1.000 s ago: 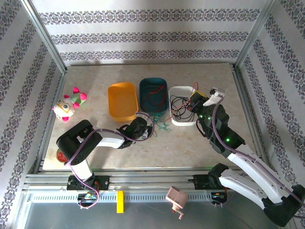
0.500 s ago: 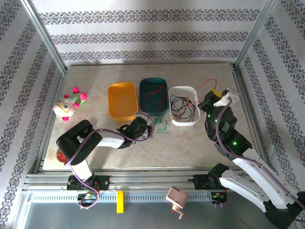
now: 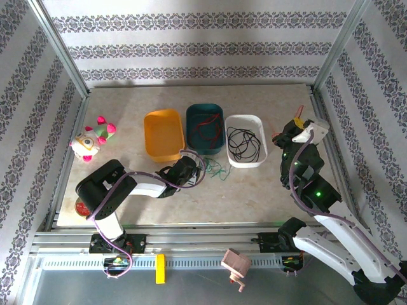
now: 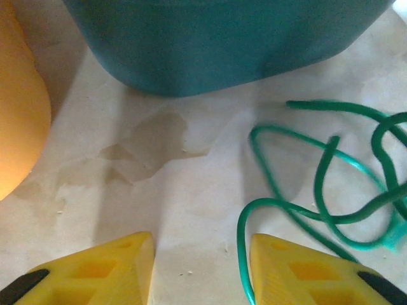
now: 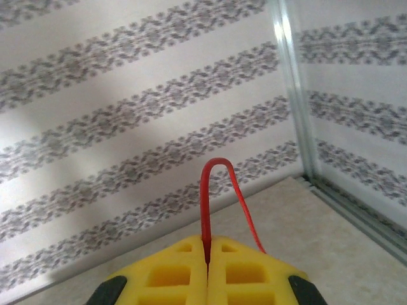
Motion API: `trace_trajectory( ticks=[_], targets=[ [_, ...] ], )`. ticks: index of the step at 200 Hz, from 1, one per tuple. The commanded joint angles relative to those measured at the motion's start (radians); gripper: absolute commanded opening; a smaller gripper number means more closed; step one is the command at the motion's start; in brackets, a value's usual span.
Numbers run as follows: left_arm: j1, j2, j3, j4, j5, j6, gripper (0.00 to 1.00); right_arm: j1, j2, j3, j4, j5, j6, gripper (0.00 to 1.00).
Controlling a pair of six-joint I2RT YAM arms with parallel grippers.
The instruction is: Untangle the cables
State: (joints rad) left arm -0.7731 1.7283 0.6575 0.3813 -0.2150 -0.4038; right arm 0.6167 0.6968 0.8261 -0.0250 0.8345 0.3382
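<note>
A red cable (image 5: 217, 164) had been drawn out of the white tray (image 3: 245, 164) and was held right of it, pinched in the closed right gripper (image 5: 206, 245). Black cables (image 3: 245, 141) were left inside, so separation was judged advanced. Its loop was pointed lengthwise out from the fingertips. Left of the tray, the left gripper (image 4: 200, 260) was partly open beside a green cable (image 4: 322, 184).

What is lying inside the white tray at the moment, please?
A loose coil of black cable lies on the floor of the white tray, and bare white floor shows between its loops. Whether a finer strand hides beneath the coil cannot be told.
</note>
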Motion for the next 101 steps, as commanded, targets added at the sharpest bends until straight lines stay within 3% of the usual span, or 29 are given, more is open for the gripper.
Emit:
trace_trajectory(
  ticks=[1, 63, 101],
  targets=[
    [-0.006, -0.002, -0.021, -0.019, -0.024, -0.006, 0.41, -0.016, 0.017, 0.053, 0.074, -0.177, -0.065, 0.03],
    [-0.006, -0.083, -0.084, 0.036, -0.062, -0.029, 0.40, -0.072, 0.300, 0.229, 0.073, -0.527, -0.037, 0.03],
    [-0.006, -0.205, -0.147, 0.063, -0.106, -0.058, 0.48, -0.122, 0.533, 0.339, 0.127, -0.730, 0.035, 0.03]
  ],
)
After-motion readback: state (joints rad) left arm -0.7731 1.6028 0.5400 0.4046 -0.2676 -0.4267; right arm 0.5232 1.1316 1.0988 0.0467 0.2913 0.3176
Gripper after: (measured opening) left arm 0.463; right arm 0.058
